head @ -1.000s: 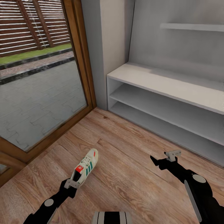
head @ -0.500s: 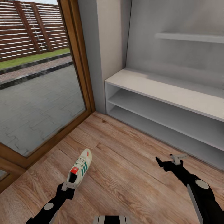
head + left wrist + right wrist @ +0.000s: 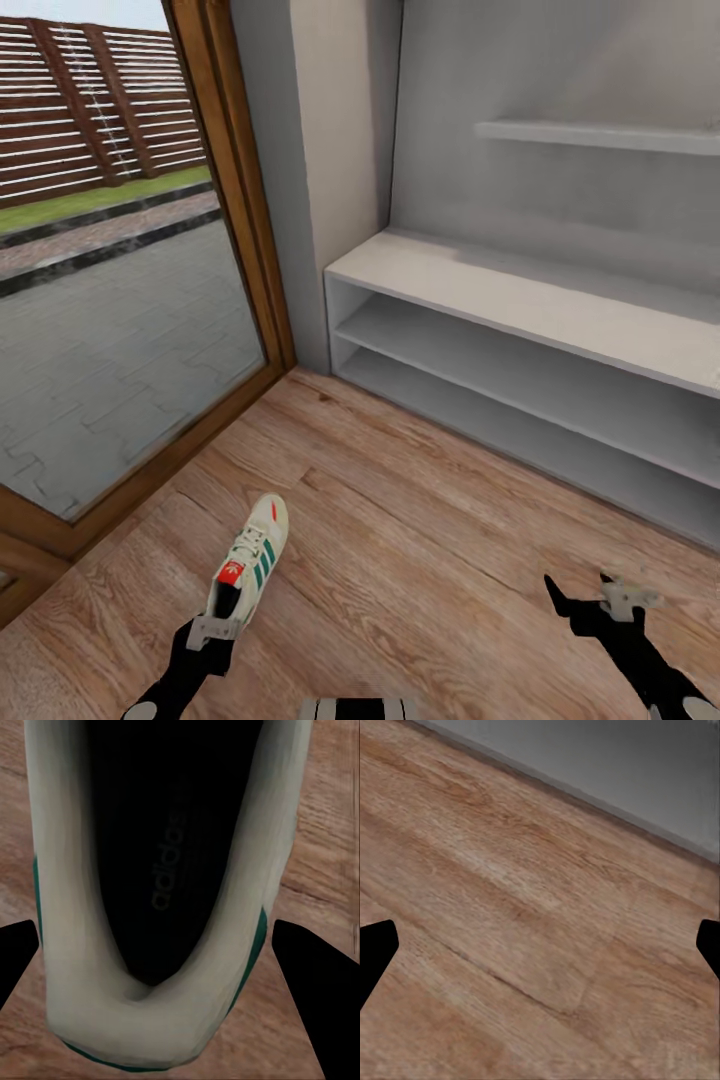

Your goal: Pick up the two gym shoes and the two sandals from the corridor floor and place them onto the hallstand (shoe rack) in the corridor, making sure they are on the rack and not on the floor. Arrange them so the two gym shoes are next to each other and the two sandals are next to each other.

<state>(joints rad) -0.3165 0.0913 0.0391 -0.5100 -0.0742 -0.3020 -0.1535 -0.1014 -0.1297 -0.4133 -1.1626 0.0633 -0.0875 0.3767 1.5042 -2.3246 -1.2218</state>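
Item one: gym shoe [image 3: 247,568], cream-white with green side stripes, a red-orange tongue patch and white laces. It is upright at my left gripper, with the corridor floor [image 3: 400,520] around it, toe pointing away from me toward the hallstand's left end, heel toward my trunk. In my left wrist view the same shoe [image 3: 161,881] is showing its dark inside with pale lettering on the insole, and its heel end is sitting between my two black fingertips [image 3: 311,997].

Item two: my left gripper [image 3: 208,632]. It is right at the shoe's heel, with the jaws on either side of the heel. I cannot tell whether the pads are touching the shoe or merely flanking it.

Item three: my right gripper [image 3: 598,598]. It is hanging low over bare planks, well apart from the shoe, with its jaws spread wide and nothing between them. My right wrist view is looking along that spread gripper [image 3: 540,945] at wood grain and a grey strip at the floor's far edge.

Item four: hallstand [image 3: 540,300], pale grey-white, standing against the wall beyond the floor, with two low open shelf bays under a flat top and a floating shelf [image 3: 590,135] on its back panel.

Item five: fence [image 3: 90,110] and paving [image 3: 100,330], showing through the glass.
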